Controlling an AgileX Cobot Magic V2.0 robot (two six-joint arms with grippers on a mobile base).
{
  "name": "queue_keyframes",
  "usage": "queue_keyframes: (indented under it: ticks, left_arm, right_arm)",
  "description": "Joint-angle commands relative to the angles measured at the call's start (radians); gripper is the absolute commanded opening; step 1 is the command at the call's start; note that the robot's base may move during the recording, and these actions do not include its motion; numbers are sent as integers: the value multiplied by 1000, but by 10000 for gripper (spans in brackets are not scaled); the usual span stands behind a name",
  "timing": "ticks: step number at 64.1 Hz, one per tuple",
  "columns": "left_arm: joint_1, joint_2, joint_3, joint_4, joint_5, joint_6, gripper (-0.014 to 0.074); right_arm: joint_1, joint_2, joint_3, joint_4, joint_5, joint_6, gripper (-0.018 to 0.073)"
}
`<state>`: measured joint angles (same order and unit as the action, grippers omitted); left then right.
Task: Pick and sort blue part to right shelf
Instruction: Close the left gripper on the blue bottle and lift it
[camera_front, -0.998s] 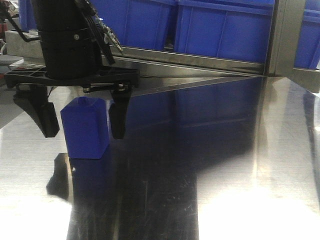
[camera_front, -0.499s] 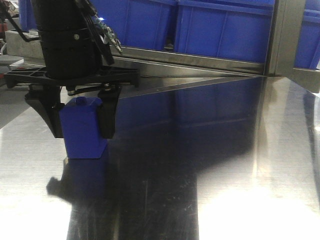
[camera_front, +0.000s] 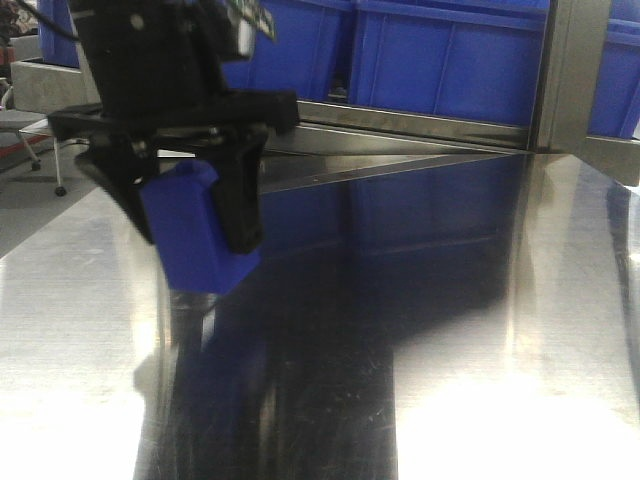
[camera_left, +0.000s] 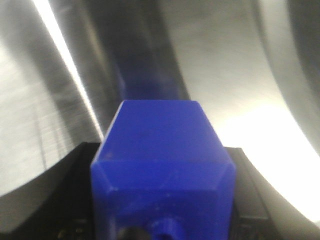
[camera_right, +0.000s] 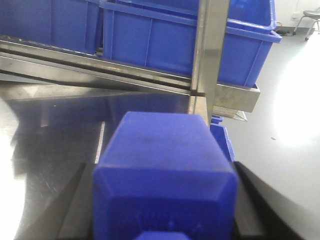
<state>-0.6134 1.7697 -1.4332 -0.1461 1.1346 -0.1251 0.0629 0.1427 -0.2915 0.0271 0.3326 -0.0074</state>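
The blue part (camera_right: 162, 150), a solid blue block with sloped shoulders and a wide cap at the bottom edge of the frame, fills the right wrist view. My right gripper (camera_right: 162, 205) is shut on it, with black fingers (camera_right: 75, 210) on both sides. The right gripper is outside the front view. At the left of the front view my left gripper (camera_front: 200, 240) is shut on a squatter blue block (camera_front: 190, 225), held tilted just above the steel table (camera_front: 500, 350). The left wrist view shows this block (camera_left: 162, 150) with a small knob, between the left gripper's (camera_left: 162, 200) black fingers (camera_left: 70, 200).
Blue bins (camera_front: 440, 60) stand on a metal shelf rail (camera_front: 400, 125) along the table's far edge, with a steel upright (camera_front: 565, 70) at the right. The right wrist view shows the bins (camera_right: 160, 45), the upright (camera_right: 207, 50) and bare floor (camera_right: 290, 125) beyond the table's right end.
My left gripper went from open around the squat block to shut on it. It then lifted the block off the table and tilted it, coming nearer the camera.
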Motion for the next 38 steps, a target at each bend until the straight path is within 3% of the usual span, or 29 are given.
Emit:
queue_keyframes:
  ticks: [1,8,14,27,38]
  left_arm:
    - [-6,-99,-1,-102,-50,198,395]
    - [-6,-161,68,-175,-152,351,395]
    - [-6,-224,148,-189,-272,425,395]
    - [5,-374,373,-210,-622,432,395]
    - [72,-531,564,-262,-836,414,395]
  right_arm:
    - [-6,9,-27,2,-92,-7,404]
    - [-6,9,-27,2,-92,-7,404]
    - [-6,9,-27,2,-92,-7,404]
    - [-6,9,-27,2,-92,-7,404]
    - [-6,9,-27,2,-92,-7,404]
